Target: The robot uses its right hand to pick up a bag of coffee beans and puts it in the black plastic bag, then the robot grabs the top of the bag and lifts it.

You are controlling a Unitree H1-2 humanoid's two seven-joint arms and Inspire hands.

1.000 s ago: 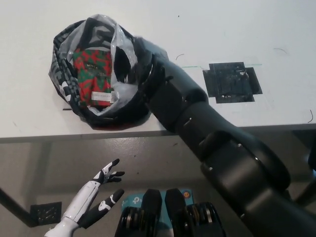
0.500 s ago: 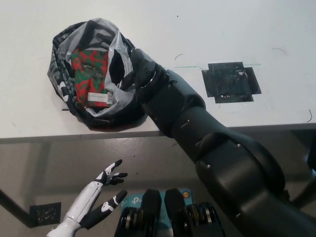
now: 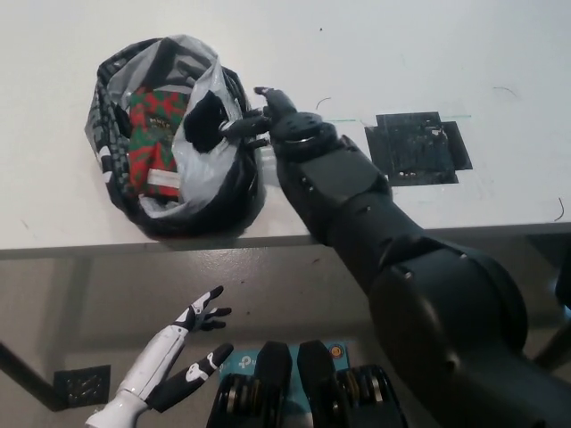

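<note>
Black fingers (image 3: pixel 239 127) pinch the right-hand rim of the black plastic bag (image 3: pixel 227 192), which sits open on the white tabletop (image 3: pixel 401 53) with the red-and-green coffee bean bag (image 3: pixel 152 134) inside; the white left hand (image 3: pixel 183 357) hangs below, fingers spread

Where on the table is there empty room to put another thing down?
Bare white table lies beyond and right of the black tape patch. It is crowded at the left, where the black plastic bag sits with the right hand at its rim.
</note>
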